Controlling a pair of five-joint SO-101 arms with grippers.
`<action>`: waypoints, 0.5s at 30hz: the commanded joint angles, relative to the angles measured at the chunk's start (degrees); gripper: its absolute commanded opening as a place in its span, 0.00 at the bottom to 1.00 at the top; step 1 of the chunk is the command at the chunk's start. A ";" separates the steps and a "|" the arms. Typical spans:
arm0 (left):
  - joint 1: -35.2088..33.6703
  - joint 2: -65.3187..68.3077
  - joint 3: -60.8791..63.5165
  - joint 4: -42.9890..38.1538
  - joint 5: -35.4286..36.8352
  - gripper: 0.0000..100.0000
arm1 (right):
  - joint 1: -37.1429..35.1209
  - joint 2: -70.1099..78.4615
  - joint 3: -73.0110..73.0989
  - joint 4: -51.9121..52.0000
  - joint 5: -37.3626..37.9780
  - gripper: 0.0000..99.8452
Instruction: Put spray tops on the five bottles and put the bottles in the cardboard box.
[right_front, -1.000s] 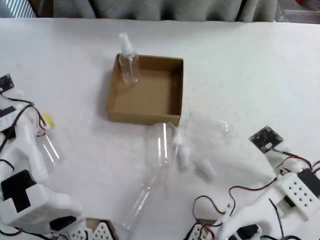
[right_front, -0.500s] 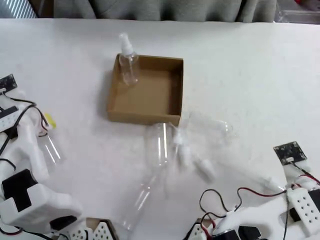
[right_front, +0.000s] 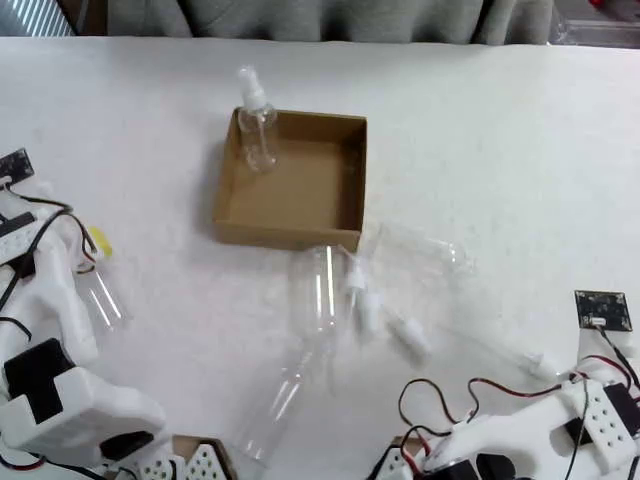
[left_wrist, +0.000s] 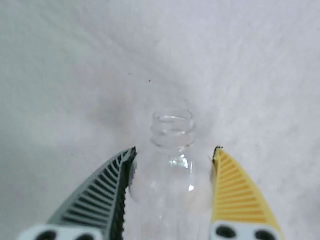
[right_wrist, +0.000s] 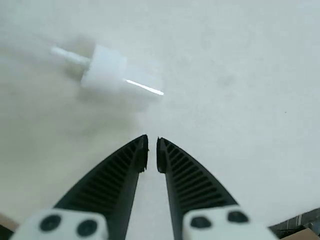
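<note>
The cardboard box (right_front: 352, 180) sits mid-table with one capped bottle (right_front: 257, 128) standing in its far left corner. My left gripper (left_wrist: 174, 150) is shut on an uncapped clear bottle (left_wrist: 172, 131) at the table's left side, where the same bottle (right_front: 102, 297) shows beside the left arm (right_front: 48, 290). Three more open bottles (right_front: 315, 288) (right_front: 425, 250) (right_front: 283, 392) lie in front of the box. Three spray tops (right_front: 364, 300) (right_front: 407, 336) lie among them. A fourth spray top (right_wrist: 104, 74) lies just ahead of my right gripper (right_wrist: 151, 149), which is shut on nothing.
The right arm (right_front: 595, 410) and its wires (right_front: 470, 395) crowd the front right corner. The same fourth spray top (right_front: 541, 363) lies on the table near that arm. Grey fabric hangs behind the table's far edge (right_front: 330, 38).
The right arm has pulled back toward the front right corner, uncovering the spray top near it. The left arm and its bottle have barely shifted.
</note>
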 joint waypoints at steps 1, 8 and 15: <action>0.84 -0.40 -0.09 -0.79 -0.62 0.03 | -1.45 0.13 0.62 -3.74 -1.67 0.02; 0.84 -0.31 -0.18 -0.79 -0.62 0.03 | -3.21 0.13 1.32 -4.79 -8.18 0.02; 0.84 -0.31 -0.18 -0.79 -0.70 0.03 | -7.34 0.22 1.23 -4.70 -13.54 0.02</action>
